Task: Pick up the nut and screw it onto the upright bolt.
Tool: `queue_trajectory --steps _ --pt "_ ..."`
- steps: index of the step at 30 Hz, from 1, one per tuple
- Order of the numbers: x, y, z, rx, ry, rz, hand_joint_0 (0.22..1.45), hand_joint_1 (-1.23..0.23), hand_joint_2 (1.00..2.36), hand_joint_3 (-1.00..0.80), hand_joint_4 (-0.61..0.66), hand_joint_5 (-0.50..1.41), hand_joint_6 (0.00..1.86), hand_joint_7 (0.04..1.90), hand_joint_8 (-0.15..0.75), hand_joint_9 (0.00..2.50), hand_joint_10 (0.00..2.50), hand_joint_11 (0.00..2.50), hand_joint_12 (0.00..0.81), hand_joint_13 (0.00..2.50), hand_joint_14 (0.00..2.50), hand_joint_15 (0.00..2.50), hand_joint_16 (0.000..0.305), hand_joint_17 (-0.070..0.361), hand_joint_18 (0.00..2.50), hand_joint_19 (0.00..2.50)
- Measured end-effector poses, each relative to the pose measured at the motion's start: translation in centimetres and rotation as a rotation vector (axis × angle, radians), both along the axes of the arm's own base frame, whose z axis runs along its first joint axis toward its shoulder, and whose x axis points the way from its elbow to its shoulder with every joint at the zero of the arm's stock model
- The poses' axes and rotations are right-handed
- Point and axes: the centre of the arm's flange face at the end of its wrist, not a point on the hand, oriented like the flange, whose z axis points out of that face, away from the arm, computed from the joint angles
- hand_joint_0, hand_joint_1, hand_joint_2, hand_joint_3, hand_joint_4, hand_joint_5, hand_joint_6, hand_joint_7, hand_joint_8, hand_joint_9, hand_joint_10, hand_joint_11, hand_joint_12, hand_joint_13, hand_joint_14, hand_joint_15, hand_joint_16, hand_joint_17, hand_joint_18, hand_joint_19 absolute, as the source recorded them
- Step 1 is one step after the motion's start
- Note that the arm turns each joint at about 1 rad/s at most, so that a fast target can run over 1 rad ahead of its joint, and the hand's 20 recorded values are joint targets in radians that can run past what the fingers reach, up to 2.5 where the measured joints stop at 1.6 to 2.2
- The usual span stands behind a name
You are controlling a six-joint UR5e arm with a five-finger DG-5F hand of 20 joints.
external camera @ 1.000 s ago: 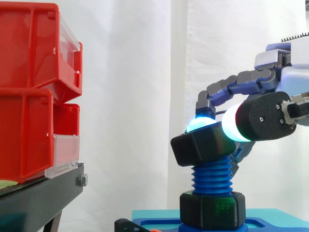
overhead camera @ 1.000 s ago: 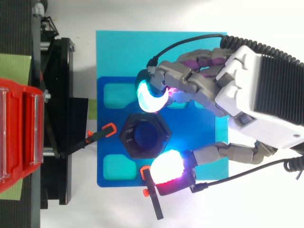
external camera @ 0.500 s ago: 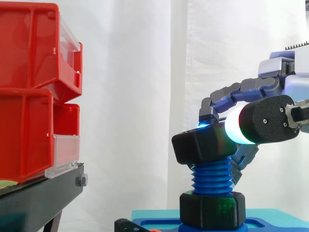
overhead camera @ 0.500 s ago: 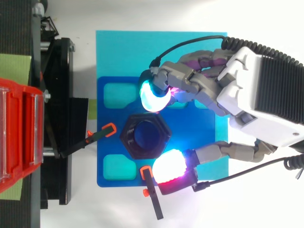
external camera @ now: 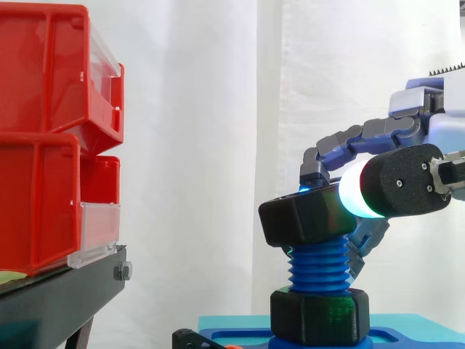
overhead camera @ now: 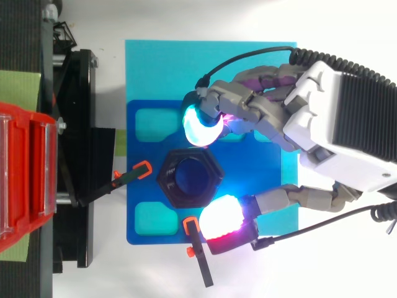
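Note:
A black hex nut (external camera: 305, 217) sits on top of the upright blue threaded bolt (external camera: 318, 267), whose end shows through the nut's hole (overhead camera: 189, 178). A second black nut (external camera: 320, 314) rests at the bolt's foot. My hand (overhead camera: 335, 133) reaches in from the right at the top nut's height. Its curled fingers, with a cyan pad (overhead camera: 200, 126), lie at the nut's far side. The thumb's white and pink pad (overhead camera: 220, 218) presses the near side, so the nut is pinched between them.
The bolt stands in a dark blue tray (overhead camera: 142, 186) on a cyan mat (overhead camera: 161, 68). Two black clamps with orange tips (overhead camera: 127, 176) (overhead camera: 198, 261) lie by the tray. Stacked red bins (external camera: 43, 131) on a black stand (external camera: 58, 298) occupy the left.
Over the last second my hand has drawn back slightly to the right, and the cyan fingertip has shifted a little along the nut's far edge. The nut stays on top of the bolt.

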Motion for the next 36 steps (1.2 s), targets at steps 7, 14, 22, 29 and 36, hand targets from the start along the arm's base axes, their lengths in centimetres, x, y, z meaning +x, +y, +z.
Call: queue_trajectory --steps 7,14,22,29,36 --pt "0.0 -0.1 -0.1 -0.001 0.006 -0.002 0.58 -0.68 1.00 -0.47 0.31 -0.12 0.50 1.31 0.397 1.07 0.01 0.24 0.394 0.99 0.00 0.09 0.053 0.120 0.92 0.25" --pt "-0.1 -0.4 -0.2 -0.003 0.017 -0.005 0.58 -0.68 1.00 -0.47 0.31 -0.12 0.50 1.30 0.399 1.06 0.01 0.24 0.395 0.99 0.00 0.09 0.053 0.120 0.92 0.24" --pt "-0.2 -0.5 -0.3 -0.003 0.021 -0.006 0.59 -0.68 1.00 -0.47 0.31 -0.12 0.50 1.31 0.397 1.06 0.01 0.23 0.394 0.99 0.00 0.09 0.053 0.120 0.92 0.25" --pt "-0.6 -0.6 -1.3 -0.001 0.014 -0.005 0.58 -0.68 1.00 -0.47 0.31 -0.12 0.50 1.31 0.397 1.07 0.01 0.24 0.394 0.99 0.00 0.10 0.053 0.119 0.93 0.25" --pt "-0.7 -0.6 -1.4 0.003 0.001 -0.006 0.58 -0.68 1.00 -0.47 0.31 -0.12 0.50 1.30 0.396 1.07 0.01 0.24 0.393 1.00 0.00 0.09 0.053 0.120 0.92 0.25"
